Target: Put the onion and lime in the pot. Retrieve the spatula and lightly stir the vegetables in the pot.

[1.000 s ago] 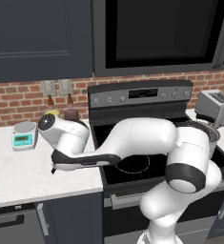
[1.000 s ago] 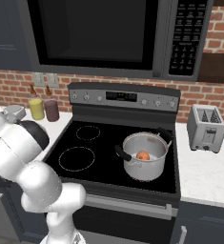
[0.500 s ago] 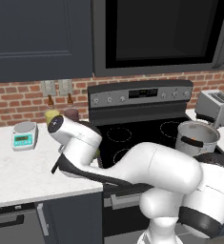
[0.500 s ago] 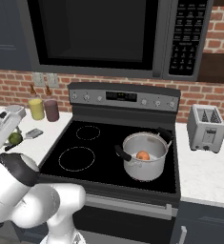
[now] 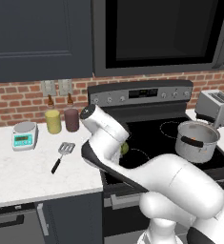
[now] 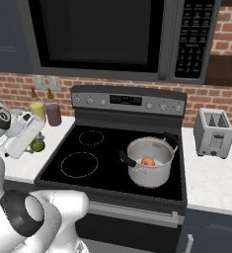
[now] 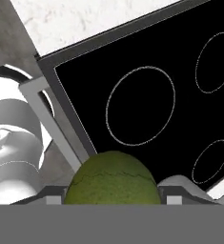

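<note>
Lime (image 7: pixel 112 178) clamped in tool (image 7: pixel 112 193), above stove (image 7: pixel 147 95) edge.

Home kitchen, rendered.
Black glass stove (image 6: pixel 112 158) under a built-in microwave (image 6: pixel 117 37); brick backsplash (image 5: pixel 18 100), toaster (image 6: pixel 213 132), white marble countertop (image 5: pixel 23 174), dark cabinets (image 5: pixel 37 38).

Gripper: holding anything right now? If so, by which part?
Yes, the gripper holds the lime, with one finger on each of its opposite sides, above the front left of the stove. The onion is already in the pot.
</note>
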